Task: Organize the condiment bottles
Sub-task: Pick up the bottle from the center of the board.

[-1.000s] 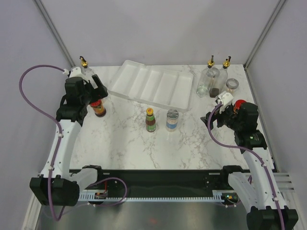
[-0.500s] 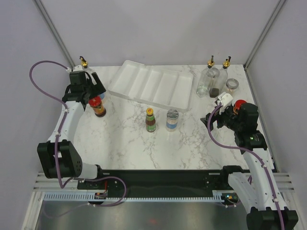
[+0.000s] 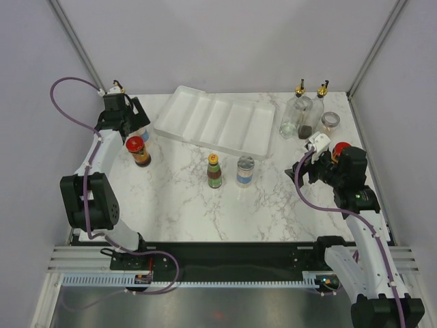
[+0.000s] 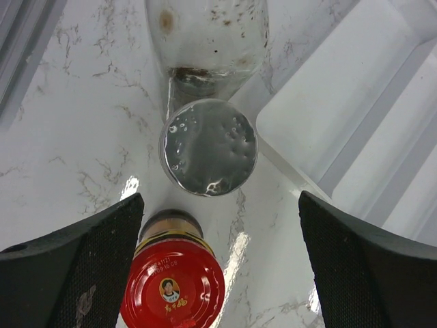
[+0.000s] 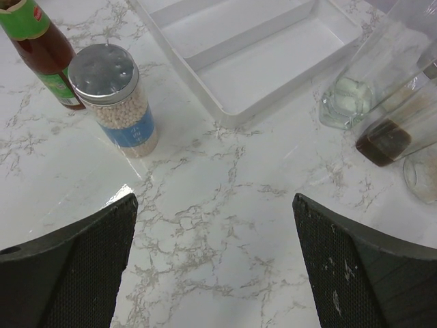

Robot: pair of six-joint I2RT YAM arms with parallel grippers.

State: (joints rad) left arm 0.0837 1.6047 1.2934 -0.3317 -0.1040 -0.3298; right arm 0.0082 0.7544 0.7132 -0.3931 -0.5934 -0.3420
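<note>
1. Nearest me, my right fingers (image 3: 299, 171) (image 5: 215, 199) hover over the right side of the marble desk (image 3: 177, 198). They are spread wide with nothing between them.
2. Level with them, mid-desk, the orange-capped sauce bottle (image 3: 214, 171) (image 5: 37, 41) stands upright. Just to its right is the silver-lidded spice jar (image 3: 245, 171) (image 5: 113, 96), near it but apart.
3. A red lid (image 3: 340, 149) shows just behind my right wrist. I cannot make out the container under it.
4. Further back on the left, the red-lidded jar (image 3: 136, 147) (image 4: 174, 287) stands upright on the desk. In my left wrist view it sits close to the left-hand finger, and I cannot tell whether they touch.
5. My left fingers (image 3: 128, 117) (image 4: 220, 198) hang over the far left corner, opened wide and gripping nothing.
6. Straight below them is a second silver-lidded jar (image 4: 208, 147). Right beyond it is a clear glass cruet (image 3: 119, 87) (image 4: 205, 34), and I cannot tell whether the two touch.
7. The white ridged tray (image 3: 218, 123) (image 4: 355, 137) (image 5: 259, 61) lies at an angle across the far middle of the desk.
8. In the far right corner, two gold-spouted cruets stand side by side. The pale cruet (image 3: 297, 115) (image 5: 348, 96) is on the left and the dark-liquid cruet (image 3: 314, 116) (image 5: 386, 137) is on the right.
9. A small round jar (image 3: 330, 121) (image 5: 423, 174) sits just to their right.
</note>
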